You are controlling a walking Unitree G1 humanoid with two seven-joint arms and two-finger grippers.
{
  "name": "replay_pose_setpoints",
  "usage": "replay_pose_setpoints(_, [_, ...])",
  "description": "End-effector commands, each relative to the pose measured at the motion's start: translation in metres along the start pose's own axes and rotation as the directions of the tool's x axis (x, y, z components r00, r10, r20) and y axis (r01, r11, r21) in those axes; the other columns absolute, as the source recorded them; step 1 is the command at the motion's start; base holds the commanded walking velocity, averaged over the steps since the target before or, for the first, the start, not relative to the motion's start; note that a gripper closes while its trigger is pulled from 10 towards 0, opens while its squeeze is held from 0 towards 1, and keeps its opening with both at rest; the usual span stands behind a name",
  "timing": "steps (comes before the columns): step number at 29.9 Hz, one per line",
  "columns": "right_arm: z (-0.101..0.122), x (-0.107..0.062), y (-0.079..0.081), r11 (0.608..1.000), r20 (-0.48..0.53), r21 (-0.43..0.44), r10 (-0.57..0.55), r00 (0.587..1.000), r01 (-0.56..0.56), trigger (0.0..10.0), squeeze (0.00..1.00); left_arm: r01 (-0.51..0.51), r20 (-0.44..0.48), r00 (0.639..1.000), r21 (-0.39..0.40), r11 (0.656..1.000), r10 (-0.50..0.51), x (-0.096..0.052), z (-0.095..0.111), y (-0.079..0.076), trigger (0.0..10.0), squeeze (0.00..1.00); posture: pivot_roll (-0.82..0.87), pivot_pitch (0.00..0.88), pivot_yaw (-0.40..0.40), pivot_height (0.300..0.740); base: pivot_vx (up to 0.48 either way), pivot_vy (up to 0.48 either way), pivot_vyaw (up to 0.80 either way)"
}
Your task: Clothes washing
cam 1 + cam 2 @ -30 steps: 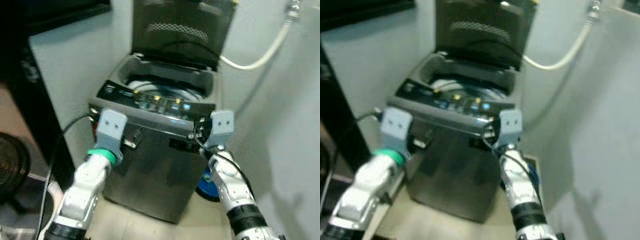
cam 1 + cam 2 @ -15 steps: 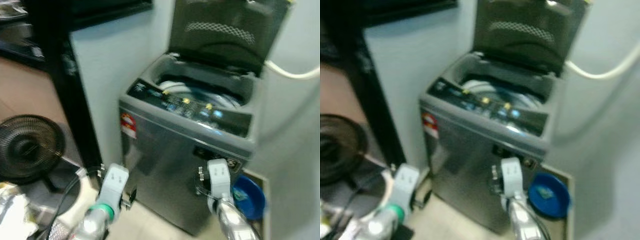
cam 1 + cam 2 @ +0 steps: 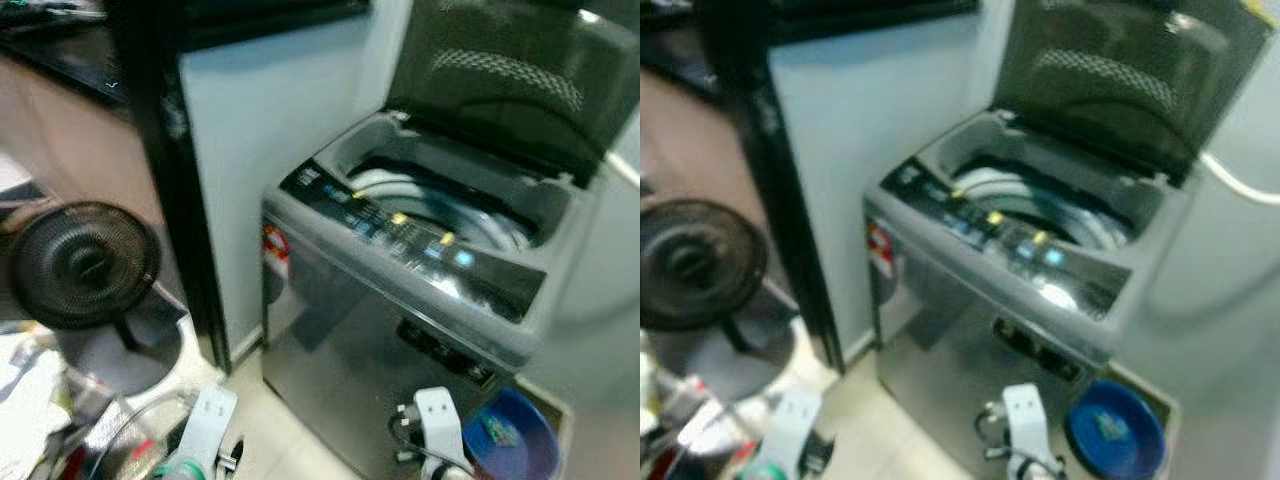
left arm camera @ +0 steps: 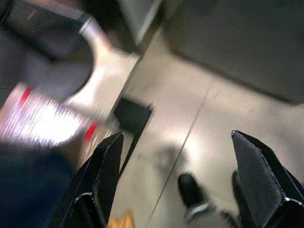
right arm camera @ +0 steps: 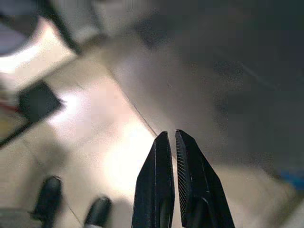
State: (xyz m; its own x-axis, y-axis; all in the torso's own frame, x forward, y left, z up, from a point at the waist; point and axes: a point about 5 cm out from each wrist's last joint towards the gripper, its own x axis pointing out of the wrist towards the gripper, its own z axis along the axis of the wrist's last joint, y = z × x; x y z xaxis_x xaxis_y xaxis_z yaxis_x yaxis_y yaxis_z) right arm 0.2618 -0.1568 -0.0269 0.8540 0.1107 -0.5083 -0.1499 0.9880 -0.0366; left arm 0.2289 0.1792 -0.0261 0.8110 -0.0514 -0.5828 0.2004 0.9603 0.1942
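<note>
A grey top-loading washing machine (image 3: 400,330) stands against the pale wall with its dark lid (image 3: 510,80) raised. Its steel drum (image 3: 440,205) shows behind the lit control panel (image 3: 410,235). Both arms hang low in front of the machine; their pale wrist blocks (image 3: 208,425) (image 3: 437,420) sit at the bottom edge. In the left wrist view my left gripper (image 4: 176,137) is open, its fingers wide apart over the tiled floor. My right gripper (image 5: 171,134) is shut, with nothing between its fingers, and points at the floor beside the machine's front.
A black floor fan (image 3: 85,265) stands to the left on a round base. A blue basin (image 3: 510,445) lies on the floor at the machine's right. Pale, shiny clutter (image 3: 40,410) fills the bottom left corner. A dark post (image 3: 175,180) rises left of the machine.
The camera has swung left and the pictures are blurred. Both arms have dropped from the height of the control panel to about the middle of the machine's front.
</note>
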Motion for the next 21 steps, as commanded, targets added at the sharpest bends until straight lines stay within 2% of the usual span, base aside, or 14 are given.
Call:
replay_pose_setpoints(1, [-0.010, -0.003, 0.003, 1.000, -0.027, 0.001, 0.013, 1.000, -0.013, 10.0, 0.00, -0.011, -0.002, 1.000, -0.006, 1.000, 0.011, -0.001, -0.005, 0.000, 10.0, 0.00, 0.08, 0.000, -0.040, 0.731, 0.000, 0.000, 0.76])
replay_pose_setpoints(7, [0.001, 0.001, 0.005, 1.000, 0.012, -0.006, 0.023, 1.000, -0.023, 10.0, 0.00, -0.026, 0.075, 0.997, -0.035, 0.999, 0.029, 0.003, 0.004, 0.001, 10.0, 0.00, 0.09, 0.004, -0.040, 0.731, 0.000, 0.000, 0.76])
replay_pose_setpoints(21, [-0.002, 0.000, 0.005, 1.000, 0.013, -0.007, 0.027, 1.000, -0.027, 10.0, 0.00, -0.051, 0.079, 0.995, -0.041, 0.998, 0.054, 0.004, 0.000, 0.002, 10.0, 0.00, 0.08, 0.017, -0.043, 0.731, 0.000, 0.000, 0.76])
